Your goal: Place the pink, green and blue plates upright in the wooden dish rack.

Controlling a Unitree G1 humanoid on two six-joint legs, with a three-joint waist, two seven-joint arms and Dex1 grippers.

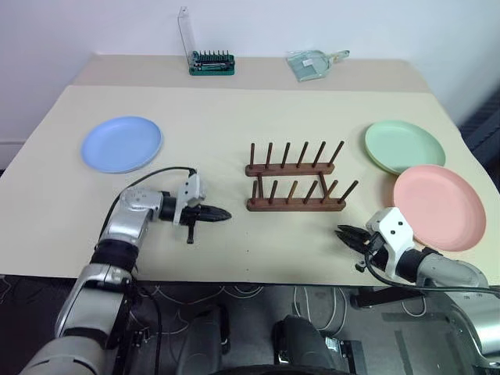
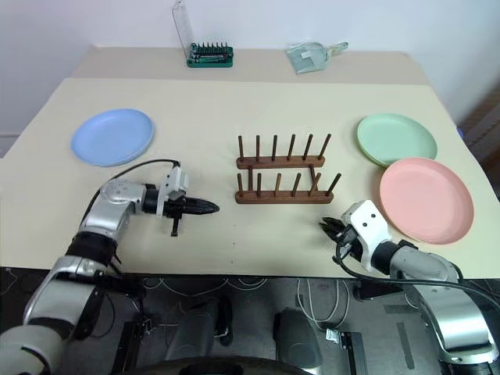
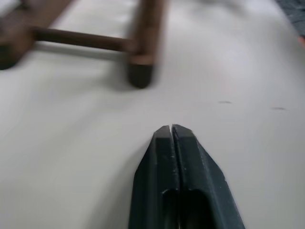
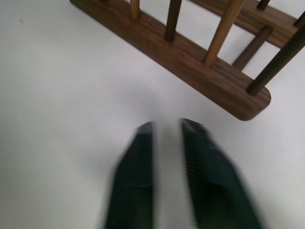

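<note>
I see all three plates flat on the table — blue plate (image 1: 122, 144) far left, green plate (image 1: 404, 146) and pink plate (image 1: 439, 206) right of the empty rack (image 1: 295, 178) — while my left gripper (image 1: 223, 214) is pinched shut on nothing and my right gripper (image 4: 167, 129) shows a slight gap, also empty, since no pickup has begun.

The worktop (image 1: 234, 109) is viewed from above, forward and down, by both eye views; the wooden dish rack (image 4: 200, 71) is seen close, low over the surface, from each wrist view.
</note>
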